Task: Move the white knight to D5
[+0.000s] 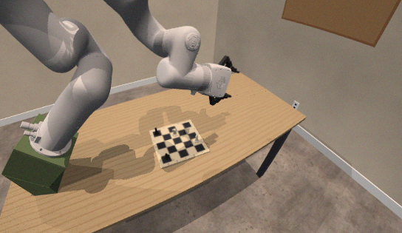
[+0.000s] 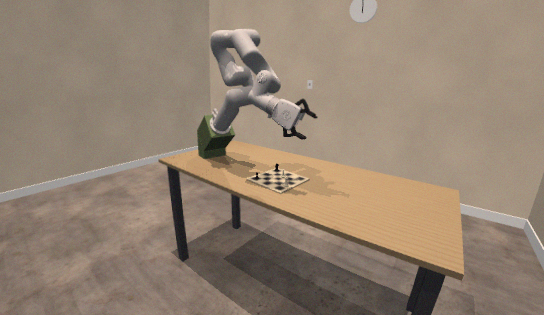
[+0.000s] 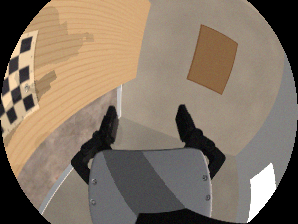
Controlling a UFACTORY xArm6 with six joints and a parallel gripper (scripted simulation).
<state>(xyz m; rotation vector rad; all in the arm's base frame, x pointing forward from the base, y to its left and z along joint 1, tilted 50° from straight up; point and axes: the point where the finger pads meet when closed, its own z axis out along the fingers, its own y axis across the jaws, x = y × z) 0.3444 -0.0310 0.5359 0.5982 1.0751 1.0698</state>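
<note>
A small chessboard (image 1: 185,158) (image 2: 295,181) (image 3: 13,106) lies in the middle of the wooden table (image 1: 240,122) (image 2: 390,205) (image 3: 93,23). Two black pieces (image 1: 157,131) (image 1: 166,158) stand on its left side. A few pale pieces (image 1: 196,137) (image 2: 284,173) stand on its right part. They are too small to tell which is the white knight. My gripper (image 1: 233,83) (image 2: 310,126) (image 3: 147,112) is open and empty. It hangs high above the table, behind and to the right of the board, pointing sideways towards the wall.
The arm's green base block (image 1: 33,166) (image 2: 212,137) stands on the table's left end. A brown panel (image 1: 340,11) (image 3: 212,59) hangs on the wall beyond the table. The table's far edge lies below the gripper.
</note>
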